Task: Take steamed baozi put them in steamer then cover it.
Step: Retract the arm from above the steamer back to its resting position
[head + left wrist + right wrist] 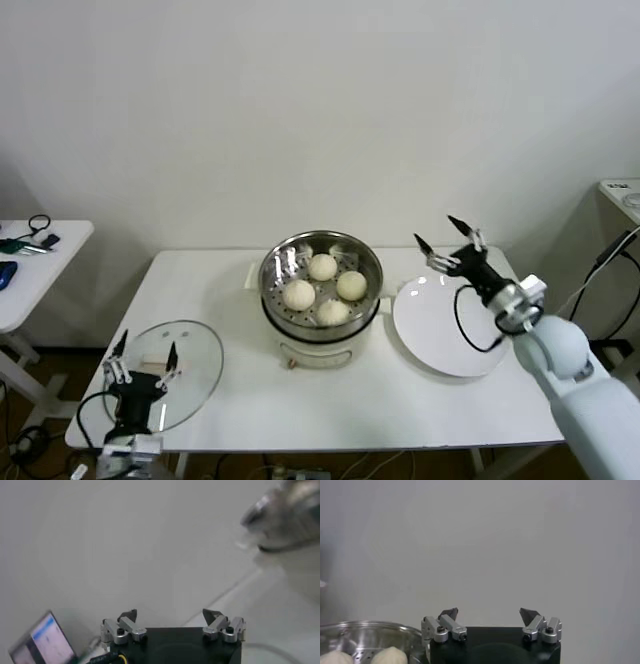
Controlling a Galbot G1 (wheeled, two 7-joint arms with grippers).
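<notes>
The shiny steamer [275, 272] stands mid-table with its lid off, and several cream-white baozi [323, 267] lie on its perforated tray. Its rim [365, 627] and two baozi [390, 655] show in the right wrist view. The glass cover [200, 350] lies flat at the table's front left. My left gripper [144, 352] is open and empty, well above the cover. My right gripper [440, 232] is open and empty, raised above the far edge of the white plate [440, 340], right of the steamer. Both wrist views show the open grippers [170, 615] [489, 613] with nothing between them.
A flat white plate lies right of the steamer. A side table [40, 275] with cables and small items stands at the far left. A white unit [622, 190] is at the far right. The blurred steamer body [290, 515] shows in the left wrist view.
</notes>
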